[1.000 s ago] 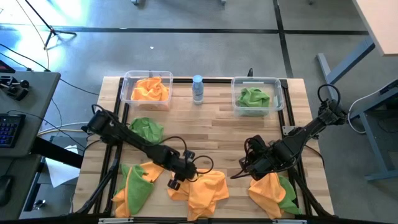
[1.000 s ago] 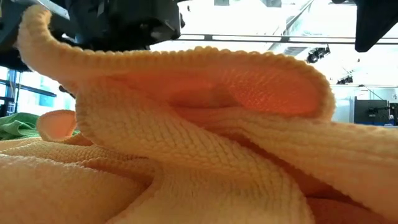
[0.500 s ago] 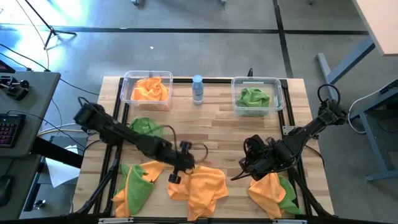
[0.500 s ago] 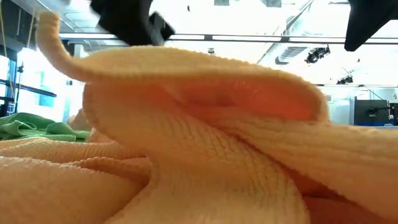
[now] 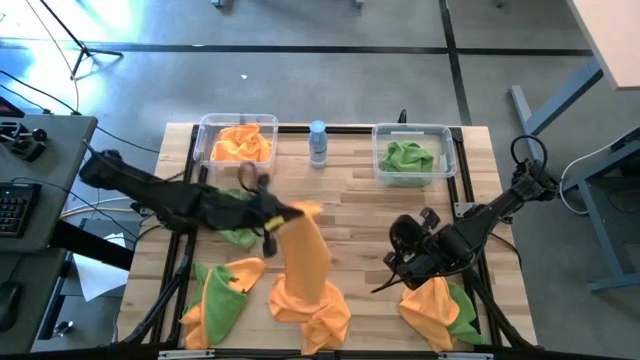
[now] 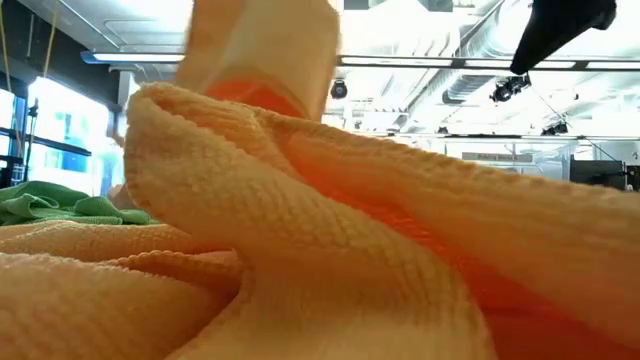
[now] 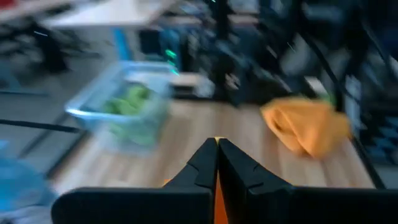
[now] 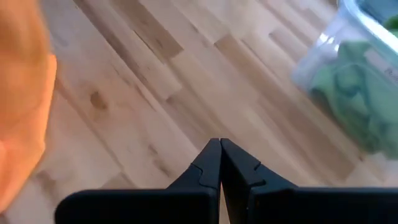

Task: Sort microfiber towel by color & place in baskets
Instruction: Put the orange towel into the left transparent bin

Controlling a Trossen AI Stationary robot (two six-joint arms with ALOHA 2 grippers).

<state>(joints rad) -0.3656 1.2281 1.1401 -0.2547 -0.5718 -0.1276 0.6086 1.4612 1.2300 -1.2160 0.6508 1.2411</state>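
My left gripper (image 5: 283, 215) is above the middle of the table, shut on an orange towel (image 5: 300, 260) that stretches down to the orange heap (image 5: 310, 315) at the front. My right gripper (image 5: 397, 265) is shut and empty, low over the wood right of the middle; it also shows in its wrist view (image 8: 219, 155). The left basket (image 5: 238, 143) holds orange towels. The right basket (image 5: 410, 158) holds green ones. A green towel (image 5: 238, 235) lies under my left arm. In the low view the orange towel (image 6: 300, 220) fills most of the lower part of the picture. My left gripper pinches the orange towel's upper end (image 5: 303, 211) between its two fingers; a sliver of orange shows between the shut fingers (image 7: 216, 202). The fingers lie about level, pointing toward the table's right. The towel hangs slanting below, its lower end (image 5: 300, 305) on the heap.
A small bottle with a blue cap (image 5: 318, 143) stands between the baskets at the far edge. A mixed orange and green pile (image 5: 215, 295) lies front left, another (image 5: 440, 312) front right, below my right arm. Bare wood (image 5: 360, 200) lies in the middle.
My left gripper has risen and gone toward the far edge, shut on the orange towel. The towel's upper end has been drawn up out of the heap and stretched out, while its lower end has stayed on the heap.
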